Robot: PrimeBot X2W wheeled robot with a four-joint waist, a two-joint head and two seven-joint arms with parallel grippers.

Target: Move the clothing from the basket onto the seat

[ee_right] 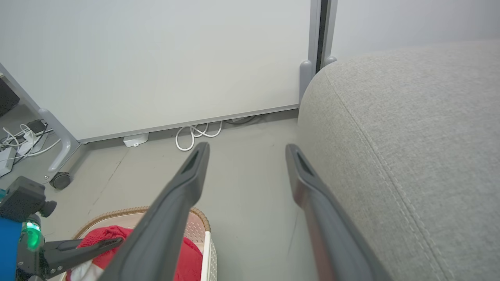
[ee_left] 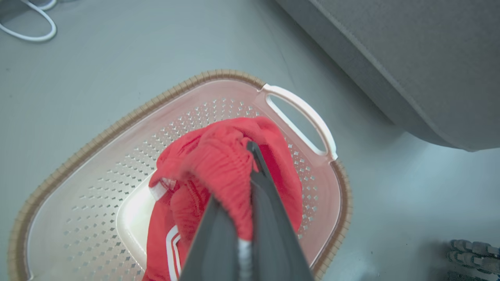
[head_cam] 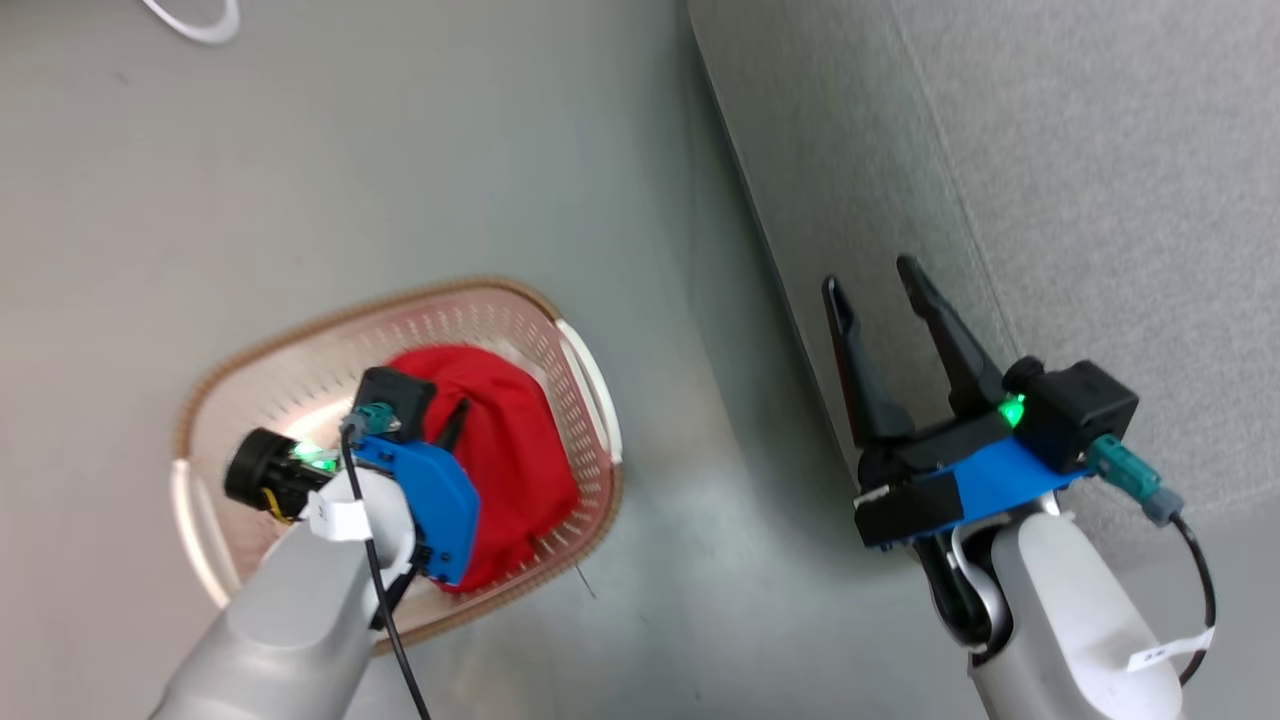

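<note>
Grey floor [ee_left: 117, 50]; in the basket [ee_left: 117, 125], clothing [ee_left: 222, 164] between left gripper's [ee_left: 247, 156] closed fingers [ee_left: 269, 210].

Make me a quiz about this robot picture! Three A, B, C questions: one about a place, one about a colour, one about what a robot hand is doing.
1. Where does the basket stand?
A) on the floor, beside the seat
B) on top of the seat
C) on a table

2. What colour is the clothing in the basket?
A) blue
B) red
C) yellow

3. What is the left gripper doing?
A) hanging wide open
B) holding the basket's handle
C) shut on the clothing

Answers:
1 A: floor shows all round the basket, with the seat to one side.
2 B: the bundle is bright red.
3 C: its fingers pinch the red cloth.
</note>
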